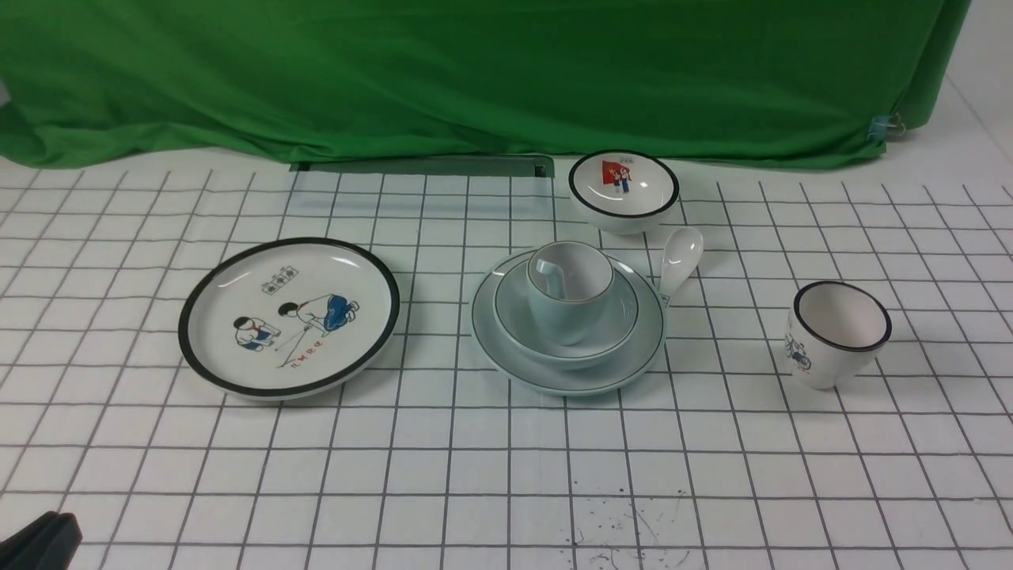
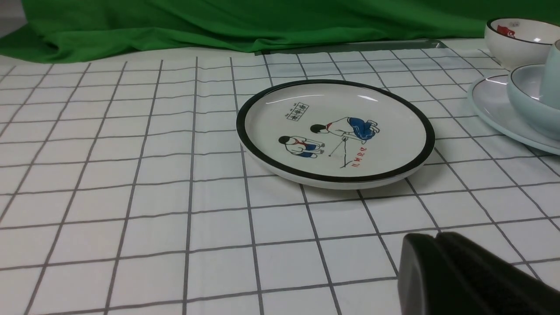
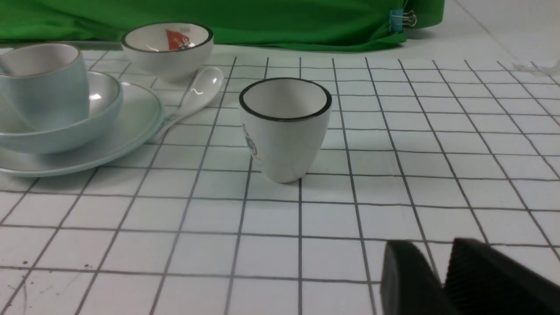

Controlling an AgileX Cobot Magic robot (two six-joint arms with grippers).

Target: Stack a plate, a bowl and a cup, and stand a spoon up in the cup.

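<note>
The pale plate (image 1: 570,384) lies mid-table with the plain bowl (image 1: 621,317) on it and the light blue cup (image 1: 566,317) standing in the bowl. A white spoon (image 1: 548,275) leans inside the cup. The stack also shows in the right wrist view: plate (image 3: 131,127), bowl (image 3: 103,98), cup (image 3: 48,87). My left gripper (image 2: 437,236) is shut and empty, low at the near left (image 1: 39,542). My right gripper (image 3: 433,245) has its jaws slightly apart, is empty, sits near the front, and is out of the front view.
A second white spoon (image 1: 681,261) lies right of the plate. A black-rimmed picture plate (image 1: 289,317) lies to the left. A small black-rimmed bowl (image 1: 624,190) stands behind the stack. A black-rimmed white cup (image 1: 835,332) stands to the right. A green cloth (image 1: 475,71) hangs at the back.
</note>
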